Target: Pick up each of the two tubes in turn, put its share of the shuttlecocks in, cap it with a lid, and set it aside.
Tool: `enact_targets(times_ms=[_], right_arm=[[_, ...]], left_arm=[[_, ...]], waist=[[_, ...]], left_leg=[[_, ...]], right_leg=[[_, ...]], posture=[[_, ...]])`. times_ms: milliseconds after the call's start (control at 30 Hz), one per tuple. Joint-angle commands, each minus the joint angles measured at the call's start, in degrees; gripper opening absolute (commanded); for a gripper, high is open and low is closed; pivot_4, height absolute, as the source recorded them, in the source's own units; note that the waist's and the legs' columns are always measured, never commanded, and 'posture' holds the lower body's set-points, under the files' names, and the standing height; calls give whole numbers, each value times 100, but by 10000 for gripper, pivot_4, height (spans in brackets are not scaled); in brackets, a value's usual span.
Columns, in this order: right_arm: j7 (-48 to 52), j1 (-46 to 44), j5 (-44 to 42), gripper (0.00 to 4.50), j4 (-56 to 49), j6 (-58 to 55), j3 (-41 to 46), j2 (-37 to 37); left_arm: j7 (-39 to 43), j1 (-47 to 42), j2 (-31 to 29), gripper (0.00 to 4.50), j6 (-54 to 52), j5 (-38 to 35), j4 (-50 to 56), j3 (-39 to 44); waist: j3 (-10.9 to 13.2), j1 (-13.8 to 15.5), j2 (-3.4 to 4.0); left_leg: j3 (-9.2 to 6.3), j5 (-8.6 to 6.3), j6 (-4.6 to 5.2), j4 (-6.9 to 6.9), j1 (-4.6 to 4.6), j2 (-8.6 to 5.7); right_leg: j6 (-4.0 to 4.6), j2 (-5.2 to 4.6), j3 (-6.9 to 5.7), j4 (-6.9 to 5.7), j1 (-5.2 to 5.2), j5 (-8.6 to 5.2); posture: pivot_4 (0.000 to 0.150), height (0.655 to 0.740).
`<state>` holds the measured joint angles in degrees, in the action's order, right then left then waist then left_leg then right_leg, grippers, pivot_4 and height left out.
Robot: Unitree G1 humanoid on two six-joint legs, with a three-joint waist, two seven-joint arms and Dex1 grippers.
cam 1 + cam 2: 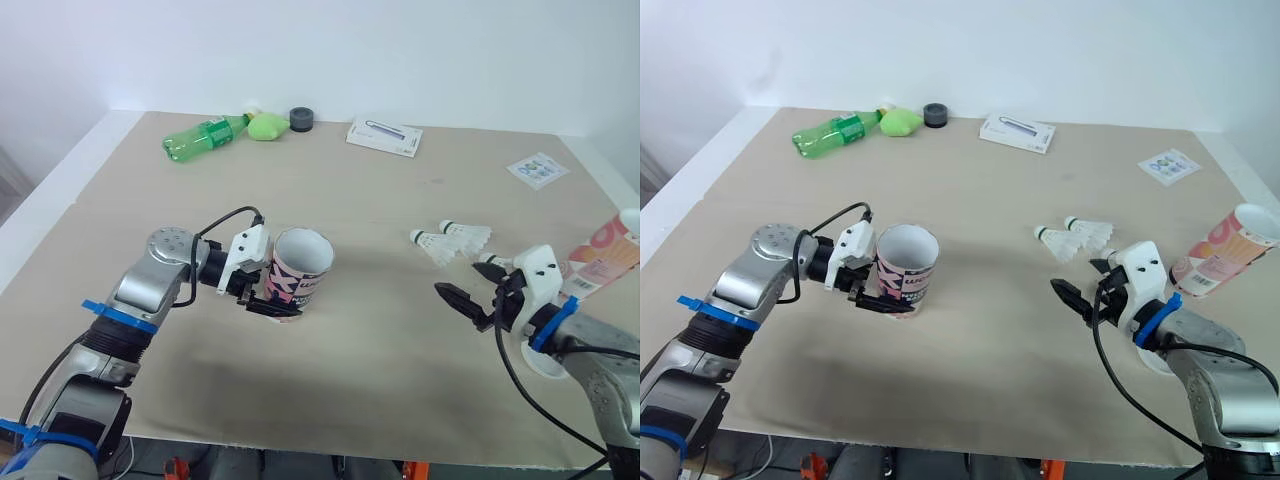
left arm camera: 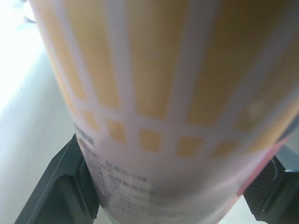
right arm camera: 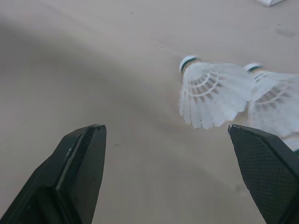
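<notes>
left gripper (image 1: 272, 303) is clamped low on the pink-and-white printed cardboard tube (image 1: 300, 265), mouth up, at about 8 o'clock on the beige table (image 1: 330, 190). right gripper (image 1: 472, 282) hangs wide open and empty, with the three white feathered shuttlecocks (image 1: 452, 240) just off its tips at 3 o'clock. the danger: they lie touching, so a squeeze could crush feathers or nudge the trio away, and that low grip could let the tube tip.
</notes>
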<state>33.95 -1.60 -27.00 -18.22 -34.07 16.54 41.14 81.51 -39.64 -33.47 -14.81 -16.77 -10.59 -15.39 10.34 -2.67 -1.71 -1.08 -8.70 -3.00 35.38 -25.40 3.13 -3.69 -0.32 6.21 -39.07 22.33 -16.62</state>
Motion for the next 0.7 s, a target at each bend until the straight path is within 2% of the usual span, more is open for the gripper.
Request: enact_targets(times_ms=[33,600,633,700], right_arm=[[-28,-305,146,45000,156,134,-188,-94],[97,-2033,788,45000,2406,949,-933,-838],[104,-2074,830,40902,2489,1024,-949,-863],[112,-2125,843,35600,2588,1093,-922,-926]], left_arm=[[76,-223,-2,33989,36,94,-86,-17],[439,-520,-51,33989,338,581,-293,-225],[460,-534,-61,33589,361,605,-290,-232],[485,-562,-65,33589,338,614,-280,-227]], waist=[[0,0,0],[2,-4,6],[2,-4,7],[2,-4,7]], left_leg=[[1,0,0,0,-1,0],[-1,0,2,0,-1,-1],[0,0,2,0,-1,-1],[0,0,2,0,-1,-1]], right_leg=[[0,0,1,0,0,0],[6,1,0,-1,1,6],[7,1,0,-1,2,7],[8,1,-1,-1,1,7]], posture=[[1500,7294],[1500,7294],[1500,7294],[1500,7294]])
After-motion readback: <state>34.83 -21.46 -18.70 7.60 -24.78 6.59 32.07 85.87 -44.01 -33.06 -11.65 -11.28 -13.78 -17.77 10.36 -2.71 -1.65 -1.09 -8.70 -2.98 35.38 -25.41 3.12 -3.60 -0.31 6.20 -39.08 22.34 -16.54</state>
